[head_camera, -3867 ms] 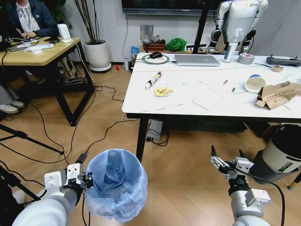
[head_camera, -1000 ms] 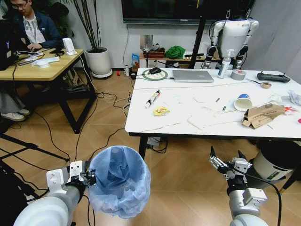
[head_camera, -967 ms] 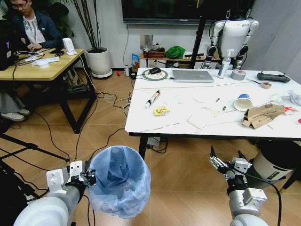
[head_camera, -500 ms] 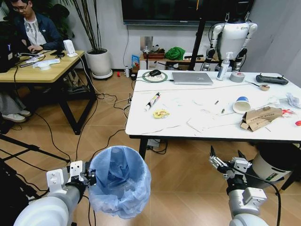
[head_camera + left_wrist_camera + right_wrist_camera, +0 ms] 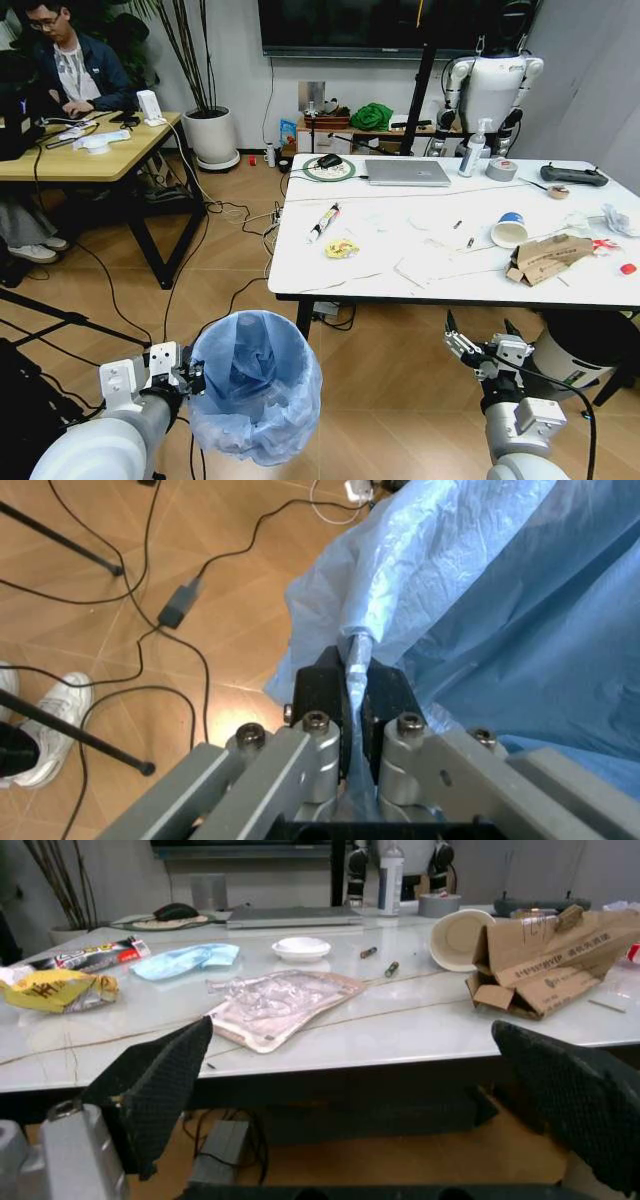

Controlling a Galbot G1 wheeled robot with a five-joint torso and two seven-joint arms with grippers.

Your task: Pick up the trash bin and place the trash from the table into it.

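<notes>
The trash bin (image 5: 256,385), lined with a crinkled light-blue bag, hangs low at my left, and my left gripper (image 5: 186,379) is shut on its rim. In the left wrist view the fingers (image 5: 330,686) pinch the bag-covered edge of the bin (image 5: 480,615). My right gripper (image 5: 483,344) is open below the front edge of the white table (image 5: 420,296). On the table lie torn cardboard (image 5: 541,258), a paper cup (image 5: 509,230), a yellow wrapper (image 5: 340,248) and crumpled paper (image 5: 613,221). The right wrist view shows the cardboard (image 5: 540,952), cup (image 5: 455,937) and yellow wrapper (image 5: 55,986) beyond the open fingers (image 5: 160,1080).
A large black-and-white cylinder (image 5: 585,352) stands under the table's right end. A laptop (image 5: 405,172), tape roll (image 5: 501,169) and spray bottle (image 5: 470,150) sit at the table's back. Cables (image 5: 225,295) cross the wooden floor, with a wooden desk (image 5: 80,152) at left.
The whole head view has shifted, so the camera moved: more of the table's right end shows. Both grippers and the bin keep their places relative to me.
</notes>
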